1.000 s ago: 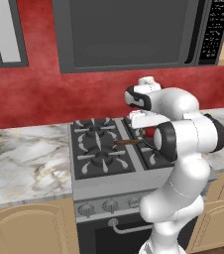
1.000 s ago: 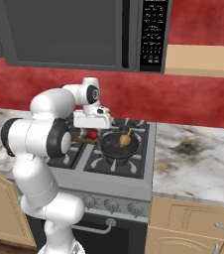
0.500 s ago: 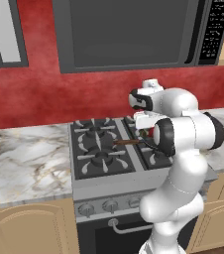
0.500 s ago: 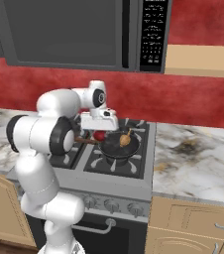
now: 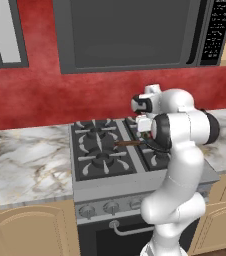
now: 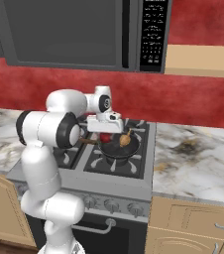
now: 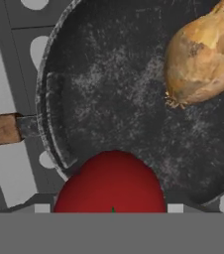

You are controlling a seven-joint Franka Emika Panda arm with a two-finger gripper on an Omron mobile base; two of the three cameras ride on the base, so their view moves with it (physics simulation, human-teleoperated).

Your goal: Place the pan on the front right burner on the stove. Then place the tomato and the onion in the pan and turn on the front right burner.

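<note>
1. You see the pan on the stove's front right burner, its wooden handle pointing left.
2. Your gripper holds the tomato between its fingers, just above the pan.
3. The onion lies inside the pan.

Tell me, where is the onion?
The onion lies inside the pan on the stove, at the hand view's upper right, apart from the tomato.
</note>
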